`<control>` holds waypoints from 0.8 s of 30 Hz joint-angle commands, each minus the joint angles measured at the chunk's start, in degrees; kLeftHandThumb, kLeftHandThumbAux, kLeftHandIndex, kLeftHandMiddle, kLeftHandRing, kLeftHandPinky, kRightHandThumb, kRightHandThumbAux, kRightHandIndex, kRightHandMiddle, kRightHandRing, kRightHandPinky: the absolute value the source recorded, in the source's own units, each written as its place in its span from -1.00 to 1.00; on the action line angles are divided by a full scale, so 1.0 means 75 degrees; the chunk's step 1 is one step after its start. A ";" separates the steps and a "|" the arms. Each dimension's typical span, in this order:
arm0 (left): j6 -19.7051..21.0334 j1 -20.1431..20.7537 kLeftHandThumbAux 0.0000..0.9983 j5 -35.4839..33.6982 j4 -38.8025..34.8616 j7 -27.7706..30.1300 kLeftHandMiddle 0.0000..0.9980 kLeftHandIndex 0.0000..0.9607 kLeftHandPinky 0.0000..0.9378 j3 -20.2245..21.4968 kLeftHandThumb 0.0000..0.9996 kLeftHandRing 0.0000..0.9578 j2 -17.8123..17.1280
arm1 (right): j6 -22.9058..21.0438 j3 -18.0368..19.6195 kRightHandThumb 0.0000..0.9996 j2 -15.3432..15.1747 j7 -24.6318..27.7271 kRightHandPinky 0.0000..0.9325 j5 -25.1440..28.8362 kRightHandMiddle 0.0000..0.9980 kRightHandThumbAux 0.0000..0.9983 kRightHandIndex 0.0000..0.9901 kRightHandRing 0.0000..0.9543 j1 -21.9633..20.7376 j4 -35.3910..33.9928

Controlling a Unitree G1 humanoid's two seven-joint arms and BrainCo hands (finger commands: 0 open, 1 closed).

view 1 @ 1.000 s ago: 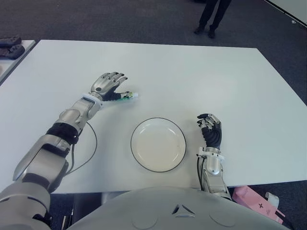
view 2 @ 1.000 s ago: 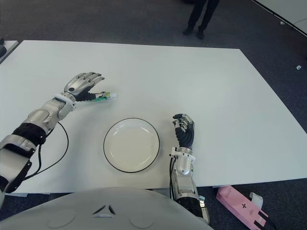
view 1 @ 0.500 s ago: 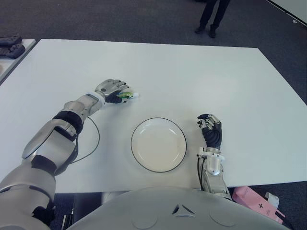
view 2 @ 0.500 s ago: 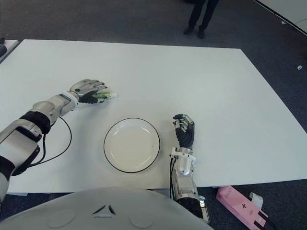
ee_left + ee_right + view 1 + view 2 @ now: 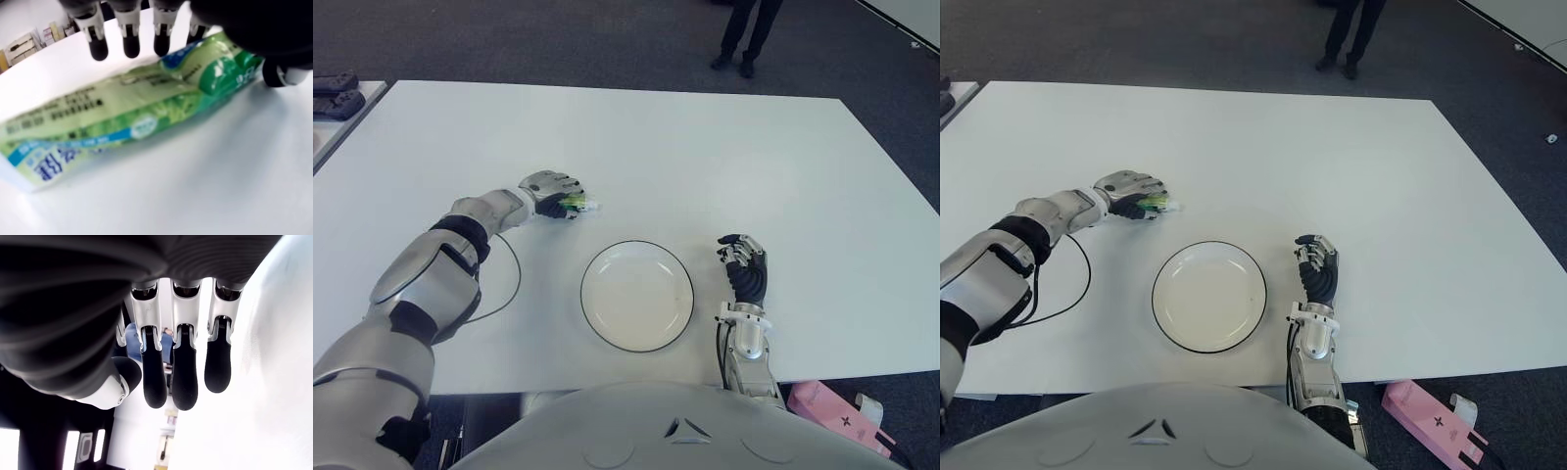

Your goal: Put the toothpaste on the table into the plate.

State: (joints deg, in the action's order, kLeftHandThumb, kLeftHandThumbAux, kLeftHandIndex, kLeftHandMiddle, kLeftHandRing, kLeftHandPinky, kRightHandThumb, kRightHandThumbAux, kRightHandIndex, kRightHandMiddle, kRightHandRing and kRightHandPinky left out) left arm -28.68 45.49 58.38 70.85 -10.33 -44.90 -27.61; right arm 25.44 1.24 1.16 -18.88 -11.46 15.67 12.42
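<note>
White counter [image 5: 705, 147]: left hand [image 5: 548, 188] is settling its open fingers [image 5: 131, 41] around the toothpaste tube [image 5: 122, 117], needing a firm mid-tube grip before lifting toward the plate [image 5: 636, 296]; right hand [image 5: 744, 269], loosely curled and holding nothing, is idling beside the plate.

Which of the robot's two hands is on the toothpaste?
Its left hand, spread open over the green toothpaste beyond the plate. The right hand holds nothing.

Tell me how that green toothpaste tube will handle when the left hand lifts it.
The toothpaste tube looks like soft, glossy plastic, so it may sag and slip a little. Its flat crimped end suggests it won't roll. It looks small under the left hand, so probably light, an easy carry to the plate.
</note>
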 commanded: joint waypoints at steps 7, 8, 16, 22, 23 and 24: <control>0.0012 -0.0244 -0.73 0.0021 0.0478 0.0758 -1.00 -1.00 -1.00 -0.0390 -0.09 -1.00 0.0257 | -0.0140 -0.0009 0.43 0.0036 -0.0037 0.13 -0.0112 -0.02 0.46 -0.13 0.10 0.0324 0.0123; 0.0075 -0.0282 -0.73 0.0009 0.0524 0.0821 -1.00 -1.00 -1.00 -0.0405 -0.09 -1.00 0.0303 | -0.0128 -0.0009 0.43 0.0036 -0.0031 0.13 -0.0106 -0.03 0.46 -0.13 0.10 0.0329 0.0125; 0.0769 -0.0513 -0.67 -0.0024 0.0851 0.1099 -1.00 -1.00 -1.00 -0.0514 -0.10 -1.00 0.0693 | -0.0243 -0.0011 0.43 0.0002 0.0100 0.14 -0.0029 -0.02 0.46 -0.13 0.11 0.0400 0.0048; 0.1009 -0.0530 -0.61 -0.0176 0.0898 0.1252 -1.00 -1.00 -1.00 -0.0437 -0.15 -1.00 0.0762 | -0.0295 0.0021 0.43 0.0005 0.0101 0.13 -0.0019 -0.04 0.46 -0.13 0.11 0.0434 0.0002; 0.1042 -0.0535 -0.60 -0.0195 0.0898 0.1262 -1.00 -1.00 -1.00 -0.0430 -0.15 -1.00 0.0769 | -0.0299 0.0024 0.43 0.0008 0.0094 0.13 -0.0022 -0.04 0.46 -0.13 0.11 0.0433 0.0000; 0.1102 -0.0555 -0.59 -0.0217 0.0898 0.1256 -1.00 -1.00 -1.00 -0.0422 -0.16 -1.00 0.0783 | -0.0314 0.0026 0.43 0.0008 0.0105 0.13 -0.0013 -0.04 0.46 -0.13 0.11 0.0436 -0.0009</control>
State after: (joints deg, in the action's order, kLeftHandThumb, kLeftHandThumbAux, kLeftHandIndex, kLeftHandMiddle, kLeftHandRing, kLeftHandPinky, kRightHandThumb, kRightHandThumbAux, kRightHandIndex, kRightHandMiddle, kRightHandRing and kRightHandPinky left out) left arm -22.33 46.02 55.68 74.69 -6.37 -46.24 -23.42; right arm 25.16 1.24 1.06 -18.36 -11.50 17.74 11.08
